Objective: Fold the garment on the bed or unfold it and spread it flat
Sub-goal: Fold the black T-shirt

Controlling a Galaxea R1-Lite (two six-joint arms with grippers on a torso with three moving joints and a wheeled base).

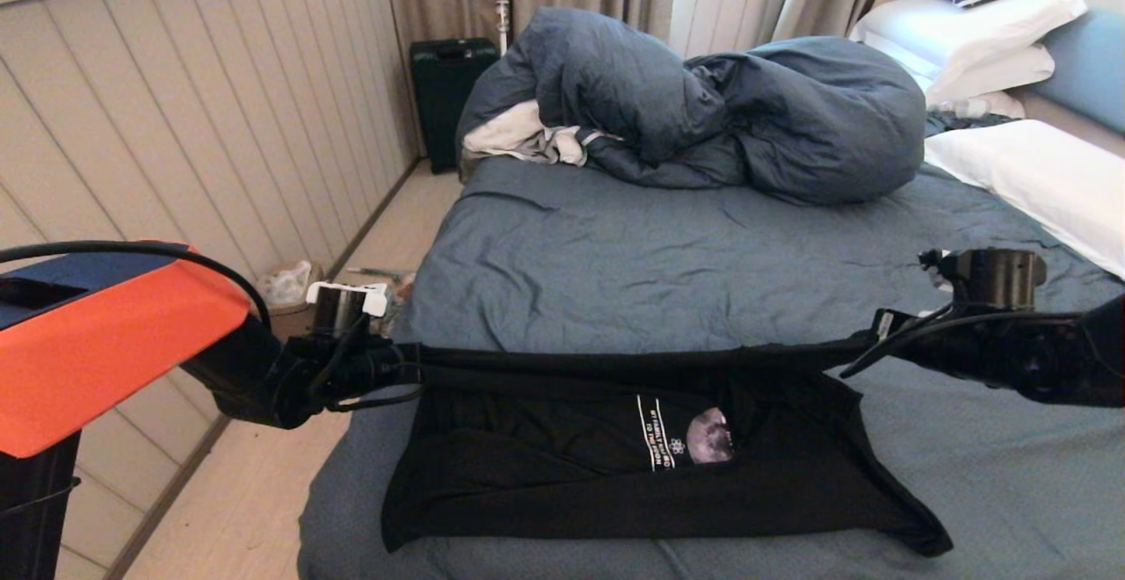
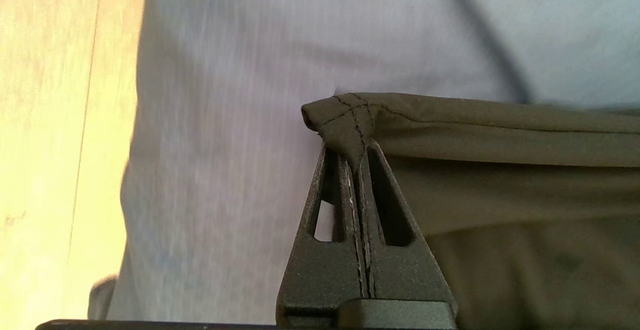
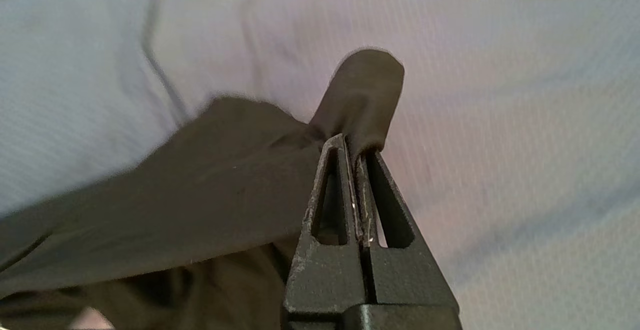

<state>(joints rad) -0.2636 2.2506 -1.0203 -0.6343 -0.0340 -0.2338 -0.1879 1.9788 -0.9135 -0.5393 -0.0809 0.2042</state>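
Black jersey fabric, the garment (image 1: 615,439), is lying across the near part of the bed (image 1: 615,264), with one hemmed edge being held taut above the slate-blue sheet between the two arms. The left gripper (image 2: 356,152) is pinching a stitched corner of that edge at the left side of the bed, jaws pressed together on the cloth; the right gripper (image 3: 356,152) is clamping the opposite corner at the right side, jaws likewise closed on a small fold of fabric. The rest of the T-shirt is draping down from the raised edge and resting flat on the sheet, its print (image 1: 694,439) showing partly beneath the stretched edge. For a clean result, both arms should be travelling at matched height and speed, keeping the edge straight and level, and the tension should be staying moderate so neither corner is slipping out. The lowered edge should be landing parallel to the near hem. The duvet (image 1: 703,114) is lying bunched at the far side, well apart from the work. Hidden points: the fingertips are not showing in the head view, the neck and sleeves are folded under or not distinguishable, and the lettering is too small to read.
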